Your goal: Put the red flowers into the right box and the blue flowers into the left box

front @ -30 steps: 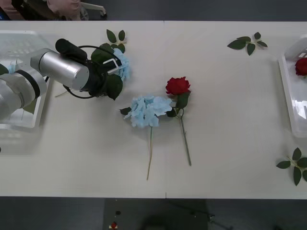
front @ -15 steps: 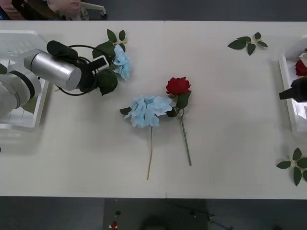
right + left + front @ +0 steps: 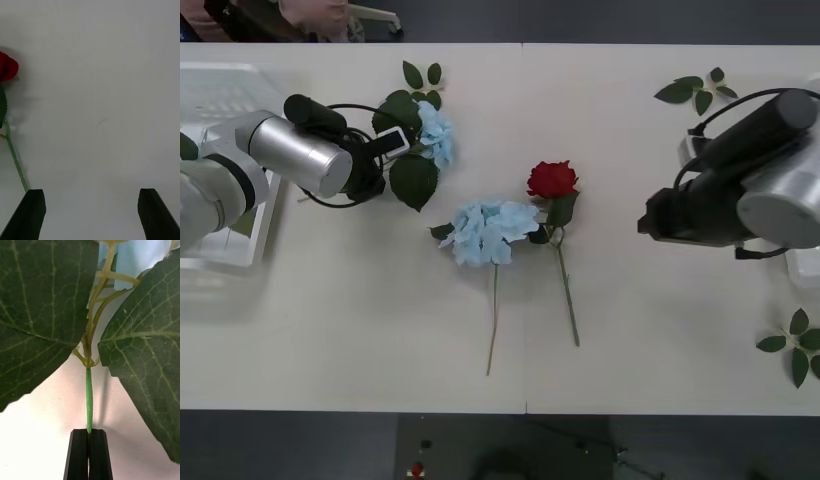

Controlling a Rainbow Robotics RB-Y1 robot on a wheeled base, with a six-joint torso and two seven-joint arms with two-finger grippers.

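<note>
Black fingers of the left claw [image 3: 89, 453] press together on a thin green stem, a grip plain in the left wrist view, where two broad dark leaves [image 3: 41, 311] fan out above the pinch and hide most of the pale bloom. From the front view the same blue flower [image 3: 434, 133] hangs at the left claw [image 3: 390, 143], beyond and to the left of the red rose [image 3: 552, 179], which lies on the white counter [image 3: 650, 330]. A second blue flower [image 3: 485, 230] rests just left of the rose, their leaves touching. The left box [image 3: 220, 90] sits far left of the rose, partly behind the left arm. The right claw [image 3: 648, 222] hovers right of the rose; the right wrist view shows its fingers [image 3: 30, 213] spread wide over bare counter, with the rose [image 3: 7, 66] at the edge. Loose leaf sprigs [image 3: 695, 90] lie right of the rose.
</note>
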